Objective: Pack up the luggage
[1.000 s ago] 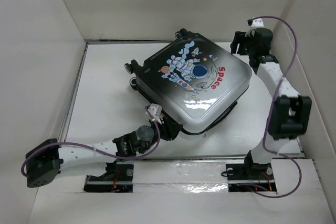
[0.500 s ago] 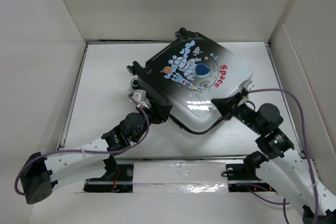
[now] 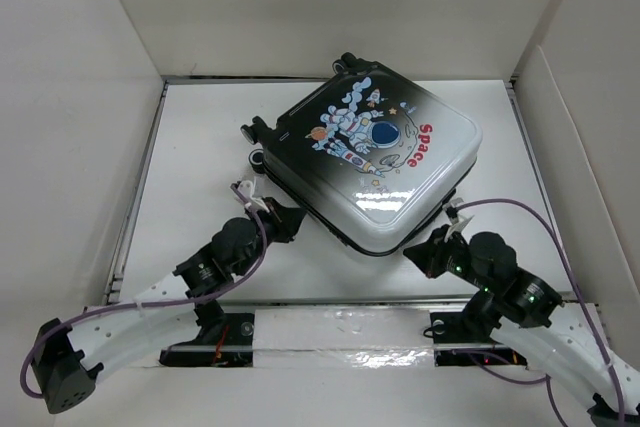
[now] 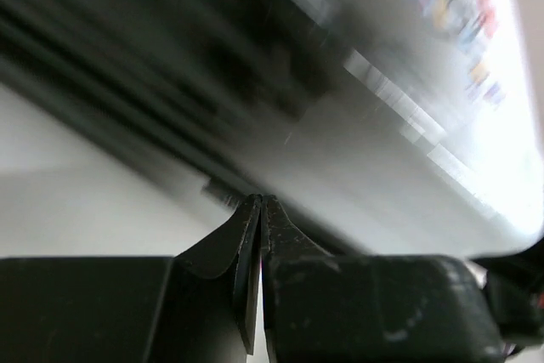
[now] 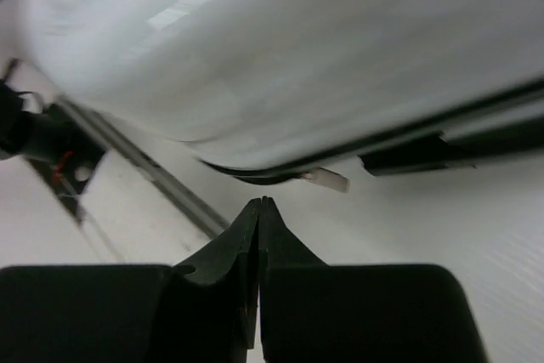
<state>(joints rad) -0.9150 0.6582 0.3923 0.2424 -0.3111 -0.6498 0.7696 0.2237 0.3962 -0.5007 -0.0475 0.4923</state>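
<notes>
At the left gripper: clenched tip to tip, grasping nothing, moving well above the table just beside the near-left flank of the luggage. At the right gripper: likewise pinched empty, just beside the near corner, below the white end of the shell. Cannot tell from the blurred wrist views whether touching.

Outward from both: lying flat and closed on the table, astronaut side up, wheels at the far left, long axis running from there toward the near right. Ahead of both grippers, flanked by them, about equally near. Judged shut already, contents hidden; probably little left beyond a last nudge.
</notes>
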